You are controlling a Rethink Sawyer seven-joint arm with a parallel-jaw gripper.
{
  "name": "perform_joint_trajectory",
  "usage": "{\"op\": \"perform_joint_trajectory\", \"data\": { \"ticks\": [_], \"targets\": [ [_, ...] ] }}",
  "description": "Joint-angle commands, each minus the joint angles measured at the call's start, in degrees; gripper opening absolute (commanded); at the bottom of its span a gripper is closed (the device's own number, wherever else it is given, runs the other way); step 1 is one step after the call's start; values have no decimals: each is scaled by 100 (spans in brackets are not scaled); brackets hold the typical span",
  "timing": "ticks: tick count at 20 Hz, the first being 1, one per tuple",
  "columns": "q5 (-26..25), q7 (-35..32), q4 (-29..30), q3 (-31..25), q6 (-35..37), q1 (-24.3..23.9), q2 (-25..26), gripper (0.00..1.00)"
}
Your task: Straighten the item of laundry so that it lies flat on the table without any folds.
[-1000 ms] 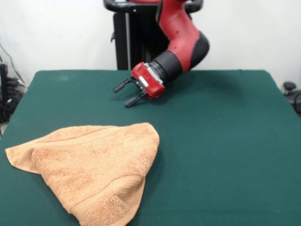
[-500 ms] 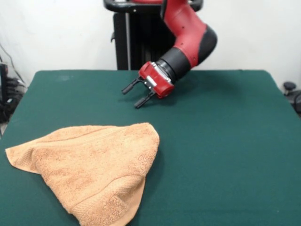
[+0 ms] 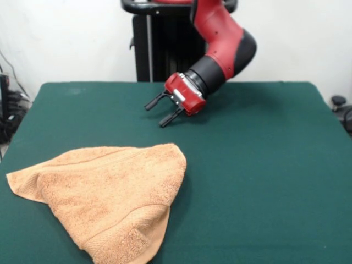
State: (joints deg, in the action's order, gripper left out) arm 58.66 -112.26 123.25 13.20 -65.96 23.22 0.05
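Front view. A light orange-tan, fluffy terry-cloth hand towel (image 3: 107,201) is lying crumpled in a rough triangle on the large rectangular counter (image 3: 264,181) covered in smooth dark green cloth. The towel is occupying the near left part of the counter: one corner is reaching toward the counter's left edge, a rounded corner is pointing toward the middle, and the lowest part is running out of the picture's bottom edge. A woven ribbed band is showing near that lower end, where the cloth is folding over itself. The red and black arm (image 3: 223,47) is slanting down from above, carrying the black-fingered tool (image 3: 162,113), which is hanging with its fingers spread apart and gripping nothing. The tool is sitting well apart from the towel, over bare cloth farther back. The whole right half of the counter is lying open.
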Motion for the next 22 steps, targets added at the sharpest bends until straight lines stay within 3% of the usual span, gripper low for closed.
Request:
{"op": "perform_joint_trajectory", "data": {
  "ticks": [1, 4, 8, 17, 22],
  "targets": [
    [455, -677, -1014, -1198, 776, 161, 144, 100],
    [564, -592, -980, -1275, 905, 120, -29, 100],
    [300, -729, -1076, -1292, 987, 18, -131, 100],
    [899, -78, -1074, -1493, 1313, -79, -503, 100],
    [648, 374, -614, -1321, 2173, -260, -1123, 100]
  ]
}}
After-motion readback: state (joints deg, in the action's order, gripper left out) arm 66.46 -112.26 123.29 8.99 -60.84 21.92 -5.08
